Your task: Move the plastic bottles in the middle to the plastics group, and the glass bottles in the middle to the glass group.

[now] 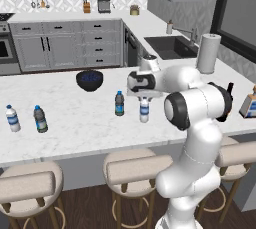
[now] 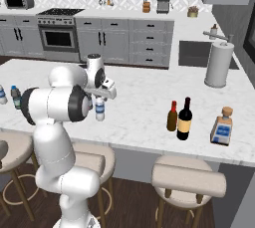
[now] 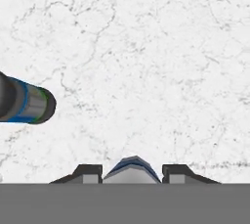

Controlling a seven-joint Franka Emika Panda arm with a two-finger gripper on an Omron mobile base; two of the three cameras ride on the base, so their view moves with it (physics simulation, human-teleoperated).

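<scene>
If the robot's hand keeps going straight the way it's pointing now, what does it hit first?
The hand points down, and the cap of the clear-white water bottle already sits between its fingertips. Going straight on, it would likely slide down around that bottle before reaching the marble counter. The darker bottle lies off to the side.

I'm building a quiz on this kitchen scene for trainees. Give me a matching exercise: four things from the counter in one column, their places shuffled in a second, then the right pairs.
Things:
1. clear-white bottle
2. wine bottle
3. dark bowl
4. paper-towel roll

Places:
A. by the sink
B. between the fingertips of the gripper
C. next to the small brown red-capped bottle
D. on the counter's far side, behind the darker middle bottle

Pairs: 1-B, 2-C, 3-D, 4-A
</scene>
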